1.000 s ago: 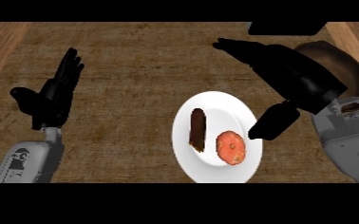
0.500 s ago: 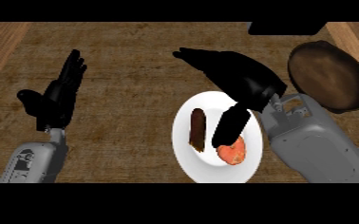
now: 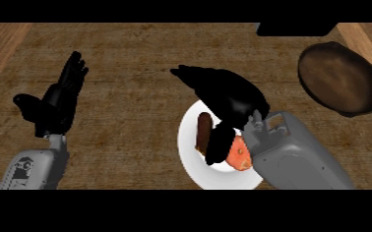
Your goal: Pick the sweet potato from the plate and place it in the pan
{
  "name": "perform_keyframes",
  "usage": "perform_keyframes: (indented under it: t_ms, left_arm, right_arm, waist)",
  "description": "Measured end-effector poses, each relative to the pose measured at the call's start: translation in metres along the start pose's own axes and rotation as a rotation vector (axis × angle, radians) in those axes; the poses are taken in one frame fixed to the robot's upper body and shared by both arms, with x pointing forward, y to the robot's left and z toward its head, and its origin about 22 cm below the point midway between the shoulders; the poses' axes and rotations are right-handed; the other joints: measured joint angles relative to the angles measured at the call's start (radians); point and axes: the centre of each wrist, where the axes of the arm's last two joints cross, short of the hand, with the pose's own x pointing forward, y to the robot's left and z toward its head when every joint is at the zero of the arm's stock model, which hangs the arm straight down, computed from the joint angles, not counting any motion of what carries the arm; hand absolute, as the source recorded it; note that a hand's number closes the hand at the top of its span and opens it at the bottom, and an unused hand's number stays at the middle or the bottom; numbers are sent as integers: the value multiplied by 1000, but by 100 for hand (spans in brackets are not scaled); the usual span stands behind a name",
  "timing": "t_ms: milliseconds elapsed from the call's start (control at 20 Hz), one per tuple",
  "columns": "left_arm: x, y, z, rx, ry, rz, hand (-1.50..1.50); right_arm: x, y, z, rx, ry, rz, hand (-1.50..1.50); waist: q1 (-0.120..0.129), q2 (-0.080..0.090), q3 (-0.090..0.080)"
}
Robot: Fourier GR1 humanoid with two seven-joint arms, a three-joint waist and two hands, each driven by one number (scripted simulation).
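- The white plate (image 3: 195,164) is round and smooth, lying directly under the right hand (image 3: 231,97), whose palm and forearm hide its upper and right parts.
- Two things lie in the plate: an orange, rough-skinned sweet potato (image 3: 239,155) just beneath the right wrist, and a dark brown, elongated, sausage-shaped piece (image 3: 203,129) just to the left of the thumb.
- The sweet potato is on the plate, partly covered by the grey forearm; only its orange left end shows.
- The right hand is black, spread over the plate's top edge with its fingers reaching up and to the left, relaxed and apart; the thumb points down across the plate between the brown piece and the sweet potato. The fingers are not curled round either item.
- Whether the thumb touches the sweet potato cannot be told.
- The pan (image 3: 338,82) is round, dark brown with a darker rim and a dull surface, sitting well apart up and to the right of the right hand; nothing shows inside it.
- The counter (image 3: 138,54) beneath is a coarse, woven-looking brown surface with lighter wooden edges at the sides.
- The left hand (image 3: 52,107) rests open at the left side, fingers straight and pointing up, well apart from the plate.
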Motion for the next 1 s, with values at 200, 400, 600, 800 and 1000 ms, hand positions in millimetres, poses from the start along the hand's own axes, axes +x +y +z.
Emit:
perform_keyframes:
  t_ms: [200,400,600,800,1000]
  left_arm:
    - [1,4,1,0,1,3,0]
    - [-2,1,0,1,-6,0,0]
    - [4,5,-5,3,-4,-1,0]
    - [2,5,-4,1,-5,2,0]
    - [-2,2,-5,7,-4,-1,0]
  right_arm:
    - [-11,6,-3,-10,54,21,-150]
    - [-17,15,-12,7,102,34,-150]
    - [-29,23,-19,51,111,37,-150]
    - [-35,37,-31,106,111,44,-150]
    - [-37,47,-37,147,110,70,-150]
  waist:
    - [0,0,0]
    - [0,1,0]
    - [-1,1,0]
    - [0,1,0]
    - [0,1,0]
